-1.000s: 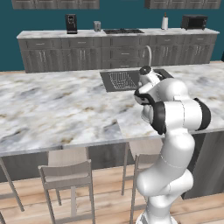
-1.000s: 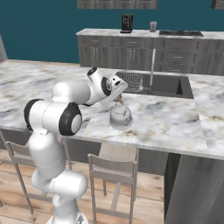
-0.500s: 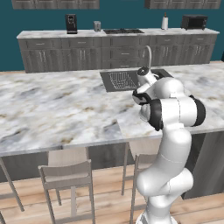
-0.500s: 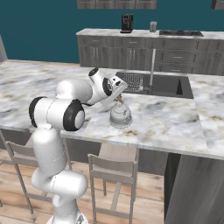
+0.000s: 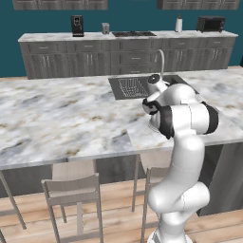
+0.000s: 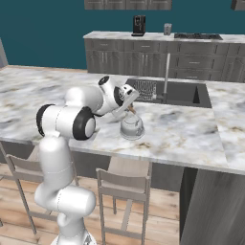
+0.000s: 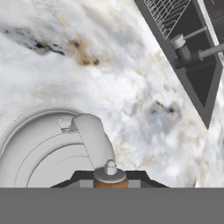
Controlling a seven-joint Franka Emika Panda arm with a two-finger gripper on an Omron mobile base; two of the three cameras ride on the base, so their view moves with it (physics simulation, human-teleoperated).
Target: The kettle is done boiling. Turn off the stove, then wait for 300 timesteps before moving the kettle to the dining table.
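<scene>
I could read no brand or writing on anything. My tool (image 6: 130,108) was closed narrow on the handle of the kettle (image 6: 131,128), which stood on the bench (image 6: 182,134), the marble-topped dining table, just in front of its inset dark sink (image 6: 184,93); against half a second before, my elbow had risen a little while the kettle stayed in its place. The room had teal walls, a wood floor, chairs (image 5: 76,190) below the bench, and the stove (image 5: 133,33) set in the far counter.
</scene>
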